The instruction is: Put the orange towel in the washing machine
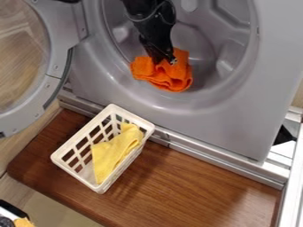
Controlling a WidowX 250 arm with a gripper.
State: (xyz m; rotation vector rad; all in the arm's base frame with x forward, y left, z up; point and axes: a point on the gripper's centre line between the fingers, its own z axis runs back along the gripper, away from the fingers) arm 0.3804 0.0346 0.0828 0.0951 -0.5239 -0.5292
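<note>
The black gripper hangs down from the top edge in front of the washing machine's round opening, its tips pressed against the orange towel. The crumpled towel lies at the lower part of the opening of the grey washing machine, by the inner rim of the drum mouth. How the fingers stand on the cloth is hard to make out, as folds of the towel surround the tips.
The round door stands open at the left. Below the machine, a white basket holding a yellow cloth sits on a brown wooden board. A metal rail runs along the machine's base.
</note>
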